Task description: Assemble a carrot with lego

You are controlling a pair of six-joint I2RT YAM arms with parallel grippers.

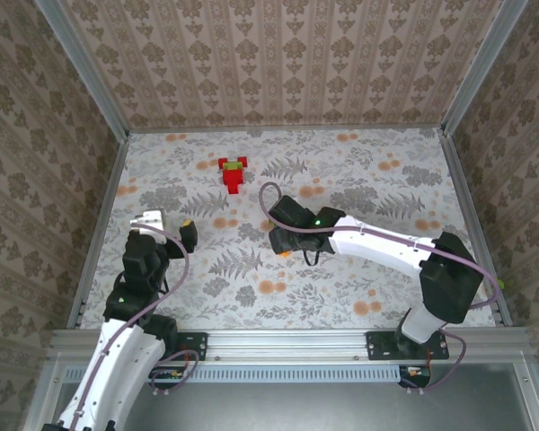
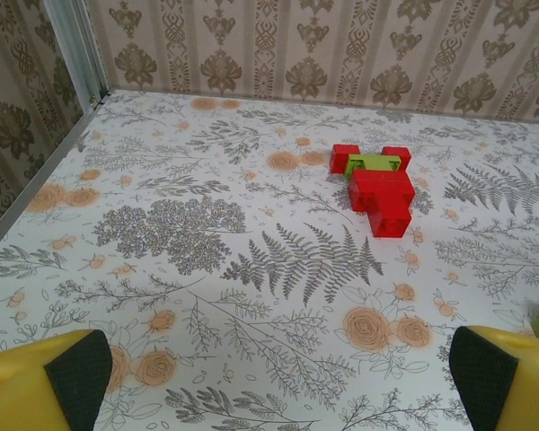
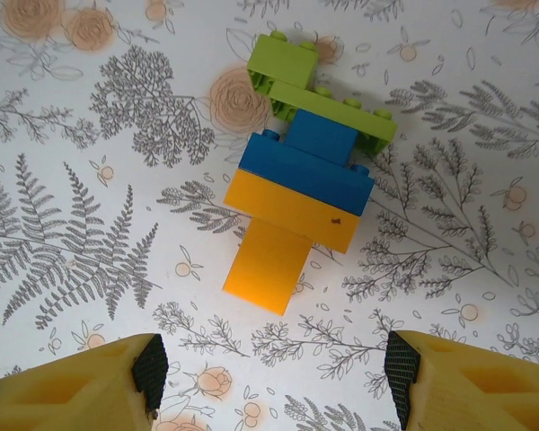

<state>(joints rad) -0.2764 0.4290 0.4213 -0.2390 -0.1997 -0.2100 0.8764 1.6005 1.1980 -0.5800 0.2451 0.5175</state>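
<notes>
A stepped carrot (image 3: 296, 193) of glossy studded plastic lies on the floral desk (image 3: 90, 224); right pincer (image 3: 274, 368) and left pincer (image 2: 278, 377) stand released, empty.

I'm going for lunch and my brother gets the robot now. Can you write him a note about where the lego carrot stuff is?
Left end effector: open, empty, pointing toward the red build.
Right end effector: open, empty, just short of the orange build.
Red build: red bricks with a green piece at the top, lying near the far wall.
Orange build: orange bricks, then blue, then green on the end, lying flat on the table.
Done: both builds look pressed together.
Left: probably checking that the orange build is finished. I can't tell if more bricks belong on it.
</notes>
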